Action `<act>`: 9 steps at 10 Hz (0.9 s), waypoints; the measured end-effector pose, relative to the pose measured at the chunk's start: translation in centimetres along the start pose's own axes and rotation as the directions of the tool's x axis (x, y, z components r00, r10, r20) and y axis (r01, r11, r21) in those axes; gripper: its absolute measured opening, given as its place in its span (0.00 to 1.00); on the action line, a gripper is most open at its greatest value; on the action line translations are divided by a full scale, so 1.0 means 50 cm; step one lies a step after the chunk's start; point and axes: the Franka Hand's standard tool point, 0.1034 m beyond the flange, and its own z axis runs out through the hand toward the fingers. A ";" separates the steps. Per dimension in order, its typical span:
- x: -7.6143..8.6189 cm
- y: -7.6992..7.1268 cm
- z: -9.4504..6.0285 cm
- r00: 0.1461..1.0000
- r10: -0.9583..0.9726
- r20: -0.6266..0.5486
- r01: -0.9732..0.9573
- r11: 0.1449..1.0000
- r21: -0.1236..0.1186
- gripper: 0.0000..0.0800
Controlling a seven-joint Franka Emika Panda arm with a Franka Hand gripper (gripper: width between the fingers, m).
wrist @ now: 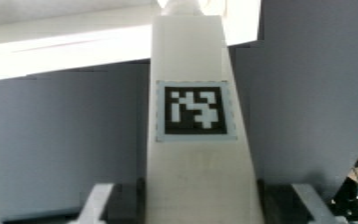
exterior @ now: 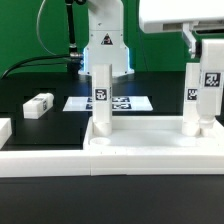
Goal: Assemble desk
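The white desk top (exterior: 140,140) lies flat near the front of the table. Two white square legs stand upright on it, each bearing a black-and-white tag. One leg (exterior: 101,95) stands on its left end in the exterior view. The other leg (exterior: 203,100) stands toward the exterior view's right. My gripper (exterior: 203,48) holds another leg in front of that second leg. In the wrist view the leg (wrist: 197,110) fills the middle, and my gripper (wrist: 202,208) is shut on it, with one finger on each side. A fourth leg (exterior: 37,105) lies loose on the table at the exterior view's left.
The marker board (exterior: 125,103) lies flat behind the desk top. The robot base (exterior: 103,50) stands at the back. A white border rail (exterior: 50,165) runs along the front. Another white piece (exterior: 3,130) shows at the exterior view's left edge.
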 end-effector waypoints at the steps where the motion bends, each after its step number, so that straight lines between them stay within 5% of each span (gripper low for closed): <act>1: -0.002 0.005 0.005 1.000 -0.005 0.003 0.005 1.000 -0.005 0.36; 9: -0.020 -0.010 0.030 1.000 0.004 0.012 -0.003 1.000 -0.009 0.36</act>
